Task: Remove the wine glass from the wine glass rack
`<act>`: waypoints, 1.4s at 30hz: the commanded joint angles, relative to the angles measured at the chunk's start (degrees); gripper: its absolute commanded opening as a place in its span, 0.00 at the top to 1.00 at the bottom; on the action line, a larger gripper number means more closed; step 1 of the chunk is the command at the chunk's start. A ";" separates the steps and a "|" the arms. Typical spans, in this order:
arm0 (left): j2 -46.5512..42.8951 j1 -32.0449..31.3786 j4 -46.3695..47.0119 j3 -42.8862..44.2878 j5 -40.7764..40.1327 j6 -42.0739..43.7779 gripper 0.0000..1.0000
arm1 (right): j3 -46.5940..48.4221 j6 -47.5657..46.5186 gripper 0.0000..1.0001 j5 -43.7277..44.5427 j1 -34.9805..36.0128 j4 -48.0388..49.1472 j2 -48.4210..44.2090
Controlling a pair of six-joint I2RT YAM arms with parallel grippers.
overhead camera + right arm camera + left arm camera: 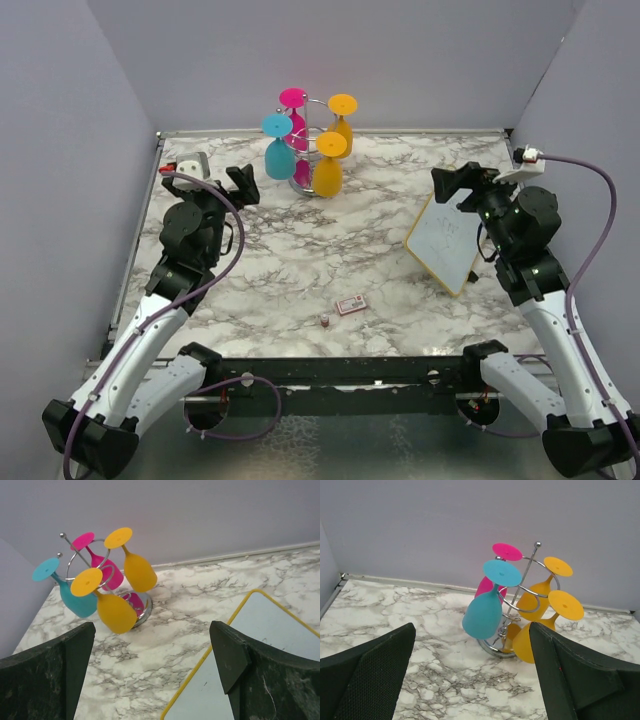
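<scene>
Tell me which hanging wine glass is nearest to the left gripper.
The blue wine glass, on the wine glass rack's side facing the left gripper; the pink glass and yellow glasses hang farther.

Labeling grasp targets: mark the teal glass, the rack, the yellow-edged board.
teal glass (482, 615): left wrist view, on its bowl
wine glass rack (491, 648): left wrist view, on its base
yellow-edged board (447, 243): top external view, white face

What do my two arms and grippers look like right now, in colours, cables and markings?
The left arm and right arm have white lower links with black joints and wrists. A purple cable loops along each. The left gripper and right gripper are black; the left fingers show a fine mesh texture, and the right fingers look scuffed.
</scene>
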 commanded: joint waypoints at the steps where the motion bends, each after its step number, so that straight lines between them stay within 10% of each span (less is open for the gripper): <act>1: -1.42 1.46 6.63 -2.00 2.64 -2.64 0.01 | -2.94 5.05 0.00 -6.16 -1.16 5.47 -1.40; 24: -0.37 1.42 7.46 -0.75 4.37 -0.68 0.02 | 14.27 34.92 0.01 -33.52 3.09 12.66 37.59; 42: 0.25 -1.28 7.55 -1.03 2.69 1.52 0.03 | 10.67 67.16 0.14 -24.01 11.61 41.15 52.67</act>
